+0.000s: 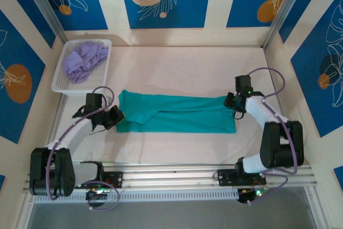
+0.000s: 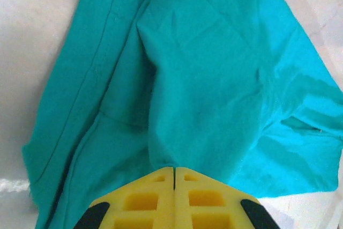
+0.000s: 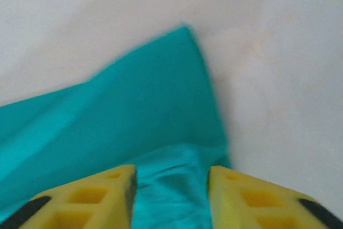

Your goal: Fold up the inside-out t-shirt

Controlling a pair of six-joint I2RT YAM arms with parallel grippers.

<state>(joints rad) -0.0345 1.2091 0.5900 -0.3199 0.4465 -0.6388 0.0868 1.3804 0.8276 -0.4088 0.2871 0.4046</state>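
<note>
The inside-out t-shirt (image 1: 177, 113) is plain teal and lies as a long flat strip across the middle of the table. No print shows. My left gripper (image 1: 117, 116) sits at the strip's left end. In the left wrist view its yellow fingers (image 2: 174, 171) are pressed together, and a fold of the t-shirt (image 2: 214, 79) runs into their tips. My right gripper (image 1: 231, 103) is at the strip's right end. In the right wrist view it (image 3: 171, 172) stands open, with the t-shirt (image 3: 134, 116) lying loose between the fingers and its corner on the table beyond.
A white basket (image 1: 59, 87) with a lavender garment (image 1: 83, 60) stands at the back left. Patterned walls close in the table on three sides. A metal rail (image 1: 171, 170) with the arm bases runs along the near edge.
</note>
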